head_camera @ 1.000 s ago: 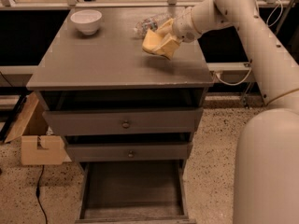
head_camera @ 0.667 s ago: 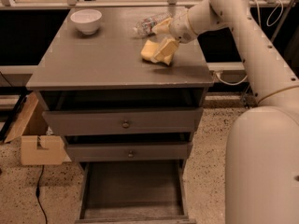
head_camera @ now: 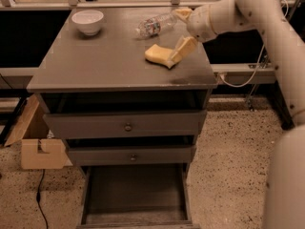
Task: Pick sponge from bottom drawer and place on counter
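The yellow sponge (head_camera: 158,55) lies slightly curled on the counter (head_camera: 100,61), right of its middle. My gripper (head_camera: 184,31) hangs just right of the sponge with its fingers spread wide. The lower finger (head_camera: 185,46) sits against the sponge's right end, and the upper finger (head_camera: 183,14) is near the bottle. The gripper is open and holds nothing. The bottom drawer (head_camera: 136,194) is pulled out near the floor, and its dark tray looks empty.
A white bowl (head_camera: 87,21) stands at the counter's back left. A clear plastic bottle (head_camera: 153,26) lies on its side at the back, just left of the gripper. A tan cardboard box (head_camera: 40,151) sits on the floor left of the cabinet. The two knobbed drawers are partly open.
The gripper set the sponge on the counter and opened. The sponge now rests on the surface, out of the fingers.
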`<control>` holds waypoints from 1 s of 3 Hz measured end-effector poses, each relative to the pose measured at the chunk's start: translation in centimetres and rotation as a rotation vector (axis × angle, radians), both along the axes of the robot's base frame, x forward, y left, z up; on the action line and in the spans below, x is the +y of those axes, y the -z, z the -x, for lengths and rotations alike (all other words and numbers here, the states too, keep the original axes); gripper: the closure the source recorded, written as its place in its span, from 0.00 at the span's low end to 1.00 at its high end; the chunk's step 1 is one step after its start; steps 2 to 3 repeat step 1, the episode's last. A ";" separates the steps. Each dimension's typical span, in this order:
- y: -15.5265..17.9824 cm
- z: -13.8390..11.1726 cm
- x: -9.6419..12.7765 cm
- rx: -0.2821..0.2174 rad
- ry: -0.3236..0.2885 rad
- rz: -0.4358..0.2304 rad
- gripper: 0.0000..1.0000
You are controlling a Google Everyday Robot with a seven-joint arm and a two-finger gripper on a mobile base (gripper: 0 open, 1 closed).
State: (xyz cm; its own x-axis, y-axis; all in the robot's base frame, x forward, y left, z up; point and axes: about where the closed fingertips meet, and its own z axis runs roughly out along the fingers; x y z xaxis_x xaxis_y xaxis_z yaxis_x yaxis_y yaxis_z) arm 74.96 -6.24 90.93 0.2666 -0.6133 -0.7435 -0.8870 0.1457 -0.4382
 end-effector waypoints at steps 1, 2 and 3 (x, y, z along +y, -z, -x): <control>-3.4 4.4 -3.5 -0.128 0.089 -0.101 0.00; -3.4 4.4 -3.5 -0.128 0.089 -0.101 0.00; -3.4 4.4 -3.5 -0.128 0.089 -0.101 0.00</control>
